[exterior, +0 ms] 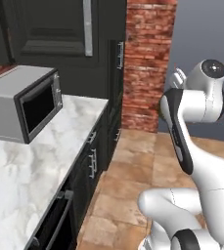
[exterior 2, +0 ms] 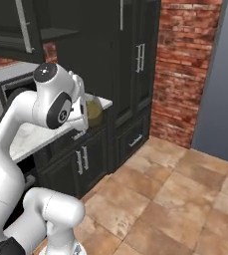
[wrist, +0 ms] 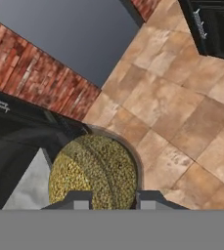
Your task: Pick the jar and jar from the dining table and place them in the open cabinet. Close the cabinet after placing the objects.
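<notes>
So claw (wrist: 113, 197) clamped on olive-yellow jar (wrist: 95, 173), hanging over floor. Keep it level, lift toward cabinet (exterior: 50, 29), clear microwave (exterior: 23, 102).

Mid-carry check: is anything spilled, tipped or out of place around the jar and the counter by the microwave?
Nothing stands out. The jar of olive-yellow filling sits in the gripper, with no spill showing on the tile floor. The microwave sits square on the marble counter, door shut.
</notes>
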Tool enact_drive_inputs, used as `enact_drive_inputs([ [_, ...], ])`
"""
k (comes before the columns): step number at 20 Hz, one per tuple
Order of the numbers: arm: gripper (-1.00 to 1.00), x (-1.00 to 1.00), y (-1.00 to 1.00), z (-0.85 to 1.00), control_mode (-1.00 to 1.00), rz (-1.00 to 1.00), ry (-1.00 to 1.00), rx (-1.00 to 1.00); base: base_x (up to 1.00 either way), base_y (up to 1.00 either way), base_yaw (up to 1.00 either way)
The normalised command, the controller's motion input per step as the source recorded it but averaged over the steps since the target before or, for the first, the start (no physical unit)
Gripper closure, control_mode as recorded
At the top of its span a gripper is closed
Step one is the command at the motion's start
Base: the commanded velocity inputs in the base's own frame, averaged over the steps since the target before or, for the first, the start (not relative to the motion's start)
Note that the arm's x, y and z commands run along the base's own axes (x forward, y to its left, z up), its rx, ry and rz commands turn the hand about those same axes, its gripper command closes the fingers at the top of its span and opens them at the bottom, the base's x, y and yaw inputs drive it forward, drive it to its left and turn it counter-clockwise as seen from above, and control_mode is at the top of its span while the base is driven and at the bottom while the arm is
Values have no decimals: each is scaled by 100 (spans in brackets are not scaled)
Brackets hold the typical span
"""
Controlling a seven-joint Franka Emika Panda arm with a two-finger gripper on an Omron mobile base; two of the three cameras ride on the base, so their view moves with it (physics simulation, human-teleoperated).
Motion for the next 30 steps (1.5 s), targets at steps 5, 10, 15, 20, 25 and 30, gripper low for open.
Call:
enact_drive_inputs([
  [5, 100, 0, 0, 0, 100, 0, 0, 0, 42, -48, 45],
  [10, 100, 0, 0, 0, 100, 0, 0, 0, 46, -42, 48],
  [15, 100, 0, 0, 0, 100, 0, 0, 0, 45, -47, 47],
  [20, 100, 0, 0, 0, 100, 0, 0, 0, 47, -45, 47],
  [25, 100, 0, 0, 0, 100, 0, 0, 0, 43, -46, 48],
  [30, 100, 0, 0, 0, 100, 0, 0, 0, 44, -45, 48],
])
